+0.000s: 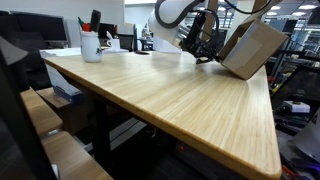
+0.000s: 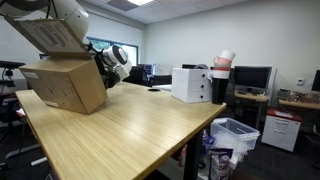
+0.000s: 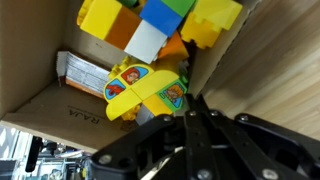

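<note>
A brown cardboard box stands tipped on the wooden table, one lower edge lifted, as both exterior views show. My gripper is at the box's open side, beside it. In the wrist view the gripper is shut, and its tips pinch the thin edge of the box wall. Inside the box lie toy blocks: a yellow one with cartoon faces, a white one, a blue one and more yellow ones. A printed card lies against the wall.
A white cup with pens stands at the table's far corner. A white boxy unit sits at the table's far end, with monitors behind. A bin stands on the floor past the table edge. Wooden benches flank the table.
</note>
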{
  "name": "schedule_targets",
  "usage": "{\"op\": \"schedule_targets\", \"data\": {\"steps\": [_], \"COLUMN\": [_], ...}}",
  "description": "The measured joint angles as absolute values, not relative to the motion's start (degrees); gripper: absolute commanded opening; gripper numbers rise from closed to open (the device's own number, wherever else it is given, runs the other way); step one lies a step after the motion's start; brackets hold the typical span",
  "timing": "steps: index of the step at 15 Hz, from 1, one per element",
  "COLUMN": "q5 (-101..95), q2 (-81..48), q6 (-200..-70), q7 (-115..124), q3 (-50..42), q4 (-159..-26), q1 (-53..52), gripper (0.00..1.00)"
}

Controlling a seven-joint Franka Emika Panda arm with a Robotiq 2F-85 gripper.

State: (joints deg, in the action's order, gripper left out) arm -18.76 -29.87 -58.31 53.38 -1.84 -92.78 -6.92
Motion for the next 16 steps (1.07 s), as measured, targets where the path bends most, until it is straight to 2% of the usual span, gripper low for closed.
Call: {"op": "schedule_targets", "data": {"steps": [2,4,5,7,16], "q5": [-18.8,-18.8,-18.8,-18.8,-18.8], "q2": [-30.5,-31.5,-32.3,-32.9,-35.1], "q6": [-58.0,-57.1,-55.8,-55.0,-51.4], "q7": [53.3,53.1,52.6,51.9,49.2], "q3": [-1.8,-1.8,-1.8,-1.7,-0.5], "q4": [-92.4,-91.7,-90.7,-90.1,-87.1], "q1": [-6.9,-7.0,-7.1,-7.1,-9.7], "gripper": [0.01,0.09,0.32,0.34,0.8]}}
